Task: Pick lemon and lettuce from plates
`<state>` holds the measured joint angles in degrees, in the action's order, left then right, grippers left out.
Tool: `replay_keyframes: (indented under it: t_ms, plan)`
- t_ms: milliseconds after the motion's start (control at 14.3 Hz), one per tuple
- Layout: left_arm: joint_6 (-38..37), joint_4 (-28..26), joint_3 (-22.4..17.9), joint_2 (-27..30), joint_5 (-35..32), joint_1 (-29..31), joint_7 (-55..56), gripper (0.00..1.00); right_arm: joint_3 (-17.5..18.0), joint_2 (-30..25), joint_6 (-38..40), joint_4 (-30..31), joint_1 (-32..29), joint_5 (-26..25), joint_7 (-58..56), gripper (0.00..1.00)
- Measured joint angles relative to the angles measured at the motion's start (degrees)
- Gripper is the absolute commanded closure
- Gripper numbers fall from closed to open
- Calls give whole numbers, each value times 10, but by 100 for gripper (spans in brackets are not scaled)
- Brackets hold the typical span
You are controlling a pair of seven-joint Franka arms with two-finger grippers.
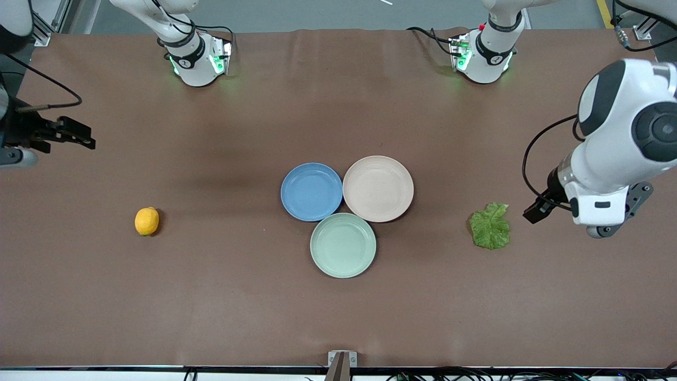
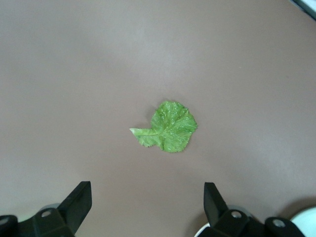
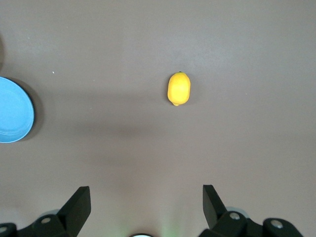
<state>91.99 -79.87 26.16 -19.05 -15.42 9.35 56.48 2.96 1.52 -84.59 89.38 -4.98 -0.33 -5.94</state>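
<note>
Three plates sit touching each other at mid-frame in the front view: a blue plate (image 1: 311, 191), a pink plate (image 1: 378, 188) and a green plate (image 1: 343, 245), the green one lowest. All three are bare. The lemon (image 1: 146, 220) lies on the bench (image 1: 338, 106) at lower left of the frame, toward the right arm's end, well apart from the plates. The lettuce (image 1: 490, 226) lies flat on the bench at lower right, toward the left arm's end, also clear of the plates.

So both things are already off the plates. That fits a late stage, with each one taken off and set down, or a layout in which they were simply placed there; the pictures do not settle which.

The left claw (image 2: 148, 207) hangs over the bench just beside the lettuce, toward the frame's right edge in the front view. Its fingers are spread wide and hold nothing. In the left wrist view the leaf lies ahead of the fingertips, about centred between them, stem pointing sideways across the gap.

The right claw (image 3: 146, 207) is up at the left edge of the front view, well above the lemon in the frame. It too is wide apart and holds nothing. In the right wrist view the lemon lies ahead, a little off centre, with its long axis pointing away from the claw.

Each arm is nearer its own thing.
</note>
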Motion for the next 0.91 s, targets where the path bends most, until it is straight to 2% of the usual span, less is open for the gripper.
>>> replay_keyframes:
  t_ms: [349, 628, 907]
  plan:
    - [-42, 4, 0, 71, 4, 0, -119, 0, 27, -2, 28, -32, 5, 3, 47, 0]
    - [-69, 3, -3, 105, 23, 7, -193, 0, 32, -8, 33, -33, 7, 26, 52, 0]
    - [-76, -9, -42, 133, 68, 18, -286, 0, 32, -18, 33, -26, 8, 29, 52, 0]
